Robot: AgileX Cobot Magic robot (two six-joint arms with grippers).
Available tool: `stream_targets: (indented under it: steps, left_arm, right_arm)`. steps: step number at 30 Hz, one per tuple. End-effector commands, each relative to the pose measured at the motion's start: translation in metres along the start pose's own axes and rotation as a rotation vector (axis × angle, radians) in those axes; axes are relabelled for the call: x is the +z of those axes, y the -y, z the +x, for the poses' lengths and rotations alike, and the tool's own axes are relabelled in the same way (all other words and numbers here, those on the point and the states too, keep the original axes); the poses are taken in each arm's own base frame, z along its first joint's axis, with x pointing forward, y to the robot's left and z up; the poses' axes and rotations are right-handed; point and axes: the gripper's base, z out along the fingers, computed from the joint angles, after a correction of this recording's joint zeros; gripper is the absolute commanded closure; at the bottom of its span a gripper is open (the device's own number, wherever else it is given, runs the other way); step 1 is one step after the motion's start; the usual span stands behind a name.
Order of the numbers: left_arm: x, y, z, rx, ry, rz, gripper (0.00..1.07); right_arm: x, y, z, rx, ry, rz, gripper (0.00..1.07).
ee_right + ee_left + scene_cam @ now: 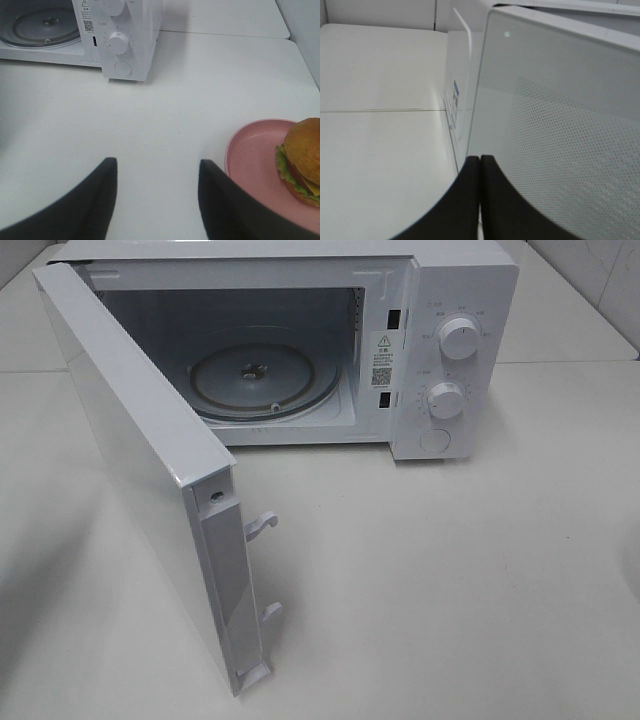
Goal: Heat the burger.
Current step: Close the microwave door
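We see a white microwave (440, 350) on a white table (450, 590), its door (150, 470) swung wide open and the glass turntable (265, 380) bare. Our left gripper (480, 165) is pinched closed just beside the door's outer face. Our right gripper (157, 175) stands parted and holds nothing, near the burger (302, 160) on a pink plate (250, 155).

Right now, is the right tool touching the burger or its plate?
Apart. The right wrist view shows the right tool open over bare table, with a strip of white table between its nearer finger and the pink plate holding the burger.
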Motion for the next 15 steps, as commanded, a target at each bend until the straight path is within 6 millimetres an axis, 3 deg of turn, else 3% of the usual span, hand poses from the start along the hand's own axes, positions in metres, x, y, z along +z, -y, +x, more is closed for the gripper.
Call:
stream_targets:
  steps: [1,15]
  left_arm:
    - [0.007,0.000,0.006,-0.036,0.006,0.027,1.07]
    - [0.057,0.041,0.011,0.016,-0.062,0.226,1.07]
  right_arm:
    - [-0.003,0.000,0.001,-0.009,0.033,0.000,0.56]
    - [-0.003,0.000,0.001,-0.009,0.033,0.000,0.56]
